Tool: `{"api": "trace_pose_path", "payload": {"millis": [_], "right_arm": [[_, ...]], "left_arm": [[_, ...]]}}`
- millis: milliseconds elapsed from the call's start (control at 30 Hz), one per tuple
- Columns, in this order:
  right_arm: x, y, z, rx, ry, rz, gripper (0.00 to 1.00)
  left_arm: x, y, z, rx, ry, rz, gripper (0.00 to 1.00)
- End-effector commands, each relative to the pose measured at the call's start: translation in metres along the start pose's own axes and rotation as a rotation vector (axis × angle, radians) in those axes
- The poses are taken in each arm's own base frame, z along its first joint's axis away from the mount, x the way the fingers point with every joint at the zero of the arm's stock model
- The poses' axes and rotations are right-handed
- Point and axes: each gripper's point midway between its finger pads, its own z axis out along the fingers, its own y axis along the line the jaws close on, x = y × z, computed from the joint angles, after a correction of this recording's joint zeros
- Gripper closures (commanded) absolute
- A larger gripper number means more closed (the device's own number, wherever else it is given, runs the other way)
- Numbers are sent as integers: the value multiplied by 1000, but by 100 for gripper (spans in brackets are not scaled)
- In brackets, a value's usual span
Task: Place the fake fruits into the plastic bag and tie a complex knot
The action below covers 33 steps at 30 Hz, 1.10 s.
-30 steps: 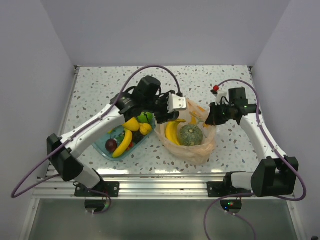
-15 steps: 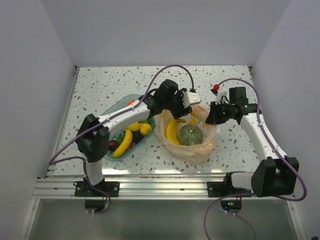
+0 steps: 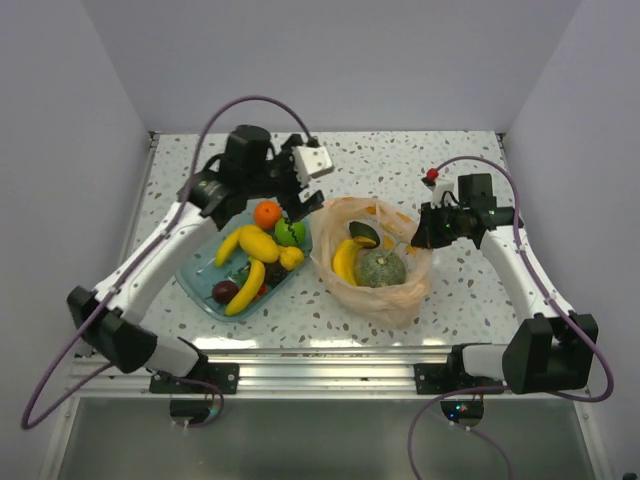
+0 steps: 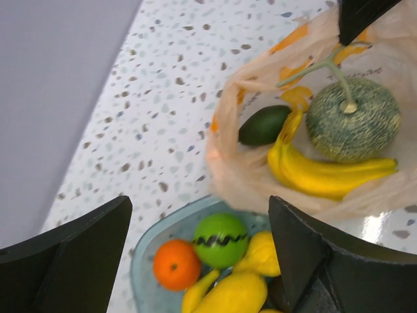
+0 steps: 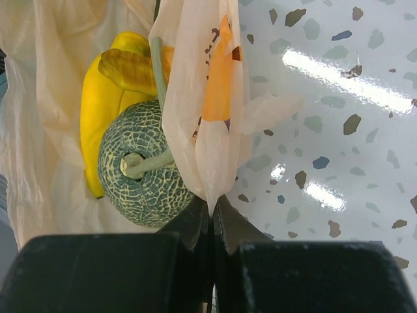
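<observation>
Left gripper (image 4: pixel 199 215) hangs wide apart and empty over the blue tray (image 3: pixel 192 283) (orange (image 3: pixel 267 214), green ball (image 3: pixel 290 232), plum (image 3: pixel 224 291) inside). Right gripper (image 5: pixel 212 212) is clamped on the rim of the plastic bag (image 3: pixel 385 298); melon (image 3: pixel 381 269), bananas (image 3: pixel 344 263) and 1 dark green fruit (image 4: pixel 263 125) lie in it

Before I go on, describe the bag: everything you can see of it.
The bag is thin, translucent peach plastic with orange print, crumpled, standing open mouth-up on the table, right of the tray. Not knotted. Inside lie a melon, bananas and a dark green fruit. The right gripper pinches a fold of its right rim.
</observation>
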Motion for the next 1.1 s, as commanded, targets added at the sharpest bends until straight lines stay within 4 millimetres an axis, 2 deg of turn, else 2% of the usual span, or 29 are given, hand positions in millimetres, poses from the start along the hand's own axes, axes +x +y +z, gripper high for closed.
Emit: {"api": "trace_pose_path", "payload": {"millis": [0, 33, 67, 100, 133, 167, 200, 267, 300, 367, 500, 667, 900, 1067], "right_arm": [[-11, 1, -1, 2, -32, -37, 100], [-10, 0, 0, 4, -29, -43, 100], [-9, 0, 0, 3, -28, -43, 100], [-8, -1, 0, 3, -27, -47, 100], [-7, -1, 1, 4, -24, -47, 100], [-7, -1, 1, 3, -22, -50, 100], [-7, -2, 1, 5, -21, -50, 100], [-6, -2, 1, 8, -18, -50, 100], [-6, -2, 1, 8, -14, -48, 100], [-7, -2, 0, 10, -16, -51, 100], [-7, -2, -2, 16, -17, -55, 100], [-7, -3, -3, 19, -13, -57, 100], [-7, -3, -5, 27, -16, -59, 100], [-6, -4, -6, 34, -8, -67, 100]], "left_arm": [[64, -21, -58, 88, 154, 16, 10], [83, -16, -81, 57, 194, -13, 13], [99, -17, -89, 63, 228, 22, 14], [123, -25, -95, 77, 285, 6, 14], [138, -26, -110, 50, 334, -1, 15], [150, -29, -116, 53, 368, 18, 14], [171, -39, -118, 72, 423, -3, 14], [197, -43, -129, 51, 509, -1, 13], [217, -53, -131, 71, 559, -26, 13], [244, -67, -134, 98, 635, -61, 14], [278, -81, -135, 119, 725, -92, 13], [308, -84, -133, 120, 803, -84, 13], [328, -75, -123, 116, 849, -68, 14], [335, -61, -120, 86, 870, -40, 21]]}}
